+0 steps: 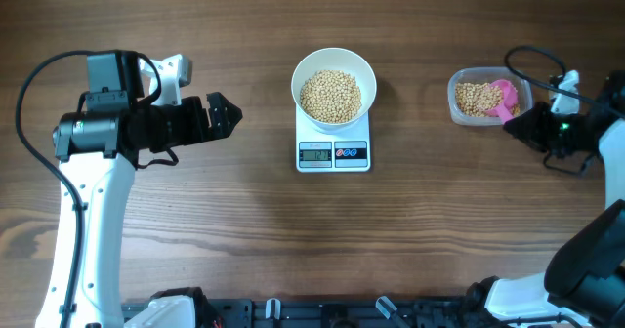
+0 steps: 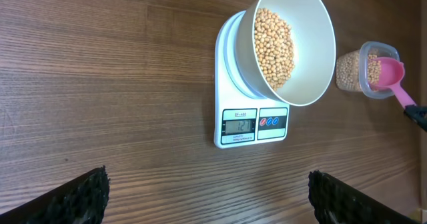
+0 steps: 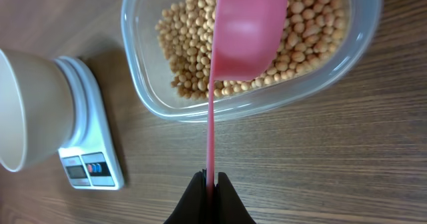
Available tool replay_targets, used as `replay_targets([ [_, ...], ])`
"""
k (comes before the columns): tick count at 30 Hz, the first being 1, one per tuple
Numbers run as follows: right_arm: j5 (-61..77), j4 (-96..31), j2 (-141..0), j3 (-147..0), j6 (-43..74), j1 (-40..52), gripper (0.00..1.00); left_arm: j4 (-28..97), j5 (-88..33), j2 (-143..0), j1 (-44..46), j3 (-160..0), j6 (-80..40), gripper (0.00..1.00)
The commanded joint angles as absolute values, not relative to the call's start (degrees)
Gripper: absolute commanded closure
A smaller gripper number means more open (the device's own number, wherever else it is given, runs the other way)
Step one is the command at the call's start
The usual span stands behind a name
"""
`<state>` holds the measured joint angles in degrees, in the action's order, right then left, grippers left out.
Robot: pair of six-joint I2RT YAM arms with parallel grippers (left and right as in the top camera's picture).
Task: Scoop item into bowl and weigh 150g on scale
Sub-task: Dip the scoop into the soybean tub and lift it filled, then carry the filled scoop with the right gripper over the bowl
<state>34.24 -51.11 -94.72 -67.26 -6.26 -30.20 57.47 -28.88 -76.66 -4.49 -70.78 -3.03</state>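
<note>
Brown wooden table (image 1: 195, 221) fills every view, bare apart from the task's few things. At the far left, the left gripper (image 1: 232, 116) hovers with its jaws spread wide and nothing between them. It is well apart from the work, probably parked there so it stays out of the pouring path. Ahead of its fingers (image 2: 87, 196) lies open wood, then the scale (image 1: 333, 153) with its display facing the near edge.

The bowl (image 1: 363, 72) sits square on the scale's platform, so whatever goes in is weighed at once. A good heap of beans (image 1: 330, 96) already lies in it. The display shows digits, too small to read surely.

To the right of that, across a clear strip of table, a clear tub (image 3: 143, 94) holds the remaining beans. The pink scoop (image 3: 247, 31) is dipped into the tub, its cup down in the beans. Whether it is loaded cannot be told. Behind the cup, the right gripper (image 3: 210, 181) is clamped tight on the thin handle's end, which keeps the fingers clear of the tub wall.

From the scoop, the bowl lies to its left with only the tub's wall between. The bowl's raised rim is another edge to clear.
</note>
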Motion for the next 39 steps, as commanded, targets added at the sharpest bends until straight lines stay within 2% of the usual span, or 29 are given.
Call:
replay_targets([
  [1,42.2,-50.8,-95.5,-67.6,-5.8,-32.7,0.96,57.5,-30.0,-76.5,-4.3,-71.9,-1.9,0.00],
  [10,55.8,-51.7,-95.5,-67.6,-6.0,-38.0,0.96,57.5,-30.0,-76.5,-4.3,-71.9,-1.9,0.00],
  [16,60.6,-53.6,-95.5,-67.6,-6.2,-38.1,0.96,57.5,-30.0,-76.5,-4.3,-71.9,-1.9,0.00],
  [24,75.3,-54.7,-95.5,-67.6,-8.8,-37.5,0.96,57.5,-30.0,-76.5,-4.3,-71.9,-1.9,0.00],
  [27,78.3,-54.6,-95.4,-67.6,-6.9,-35.0,0.96,57.5,-30.0,-76.5,-4.3,-71.9,-1.9,0.00],
  [32,79.6,-51.3,-95.4,-67.6,0.2,-25.9,0.96,57.5,-30.0,-76.5,-4.3,-71.9,-1.9,0.00],
  [39,79.5,-36.2,-95.4,-67.6,15.5,-11.5,0.96,57.5,-30.0,-76.5,-4.3,-71.9,-1.9,0.00],
])
